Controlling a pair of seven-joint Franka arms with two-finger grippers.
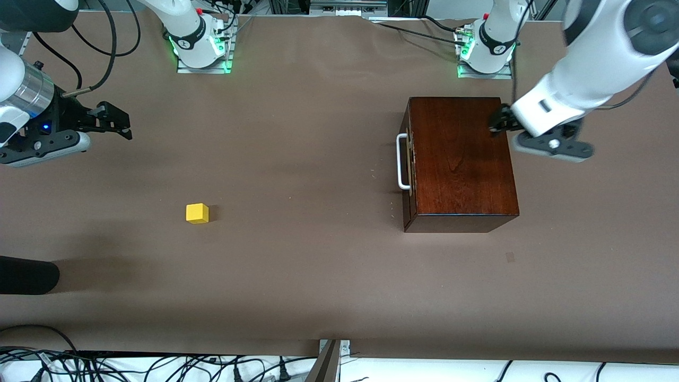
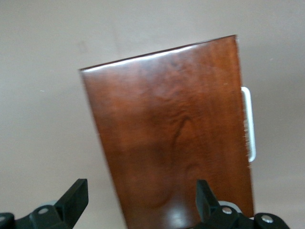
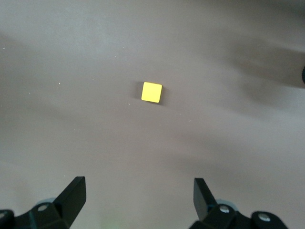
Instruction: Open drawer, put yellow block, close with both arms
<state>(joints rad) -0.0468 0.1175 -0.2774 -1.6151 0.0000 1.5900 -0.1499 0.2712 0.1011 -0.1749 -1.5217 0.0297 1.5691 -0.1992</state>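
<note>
Where the high front camera looks down across the brown table (image 1: pixel 318 276), it lists four items. The wooden box (image 1: pixel 460 159) sits toward the left arm's end, its drawer (image 1: pixel 407 159) pushed fully in, the white handle (image 1: pixel 401 162) facing the right arm's end. The left gripper (image 1: pixel 501 121) hangs over the box's top corner nearest the left arm's base; this view does not settle how its fingers stand. The right gripper (image 1: pixel 119 124) hangs over bare table at the right arm's end, fingers apart and holding nothing. The yellow block (image 1: pixel 197 213) lies alone on the table, well apart from the box, nearer the front camera than the spot under the right gripper.

Left wrist view: supplies what the front view lacks. The left gripper's fingers (image 2: pixel 76 198) stand spread wide, empty, one tip over the box lid (image 2: pixel 176 138), the other off its edge over the table. The handle (image 2: pixel 249 124) shows as a white bar along one side of the box. The block is out of this view.

Right wrist view: the right gripper's fingers (image 3: pixel 74 193) are spread wide, gripping nothing. The block (image 3: pixel 152 92) lies ahead of the fingertips, roughly centred between them, untouched. The box is out of this view.
</note>
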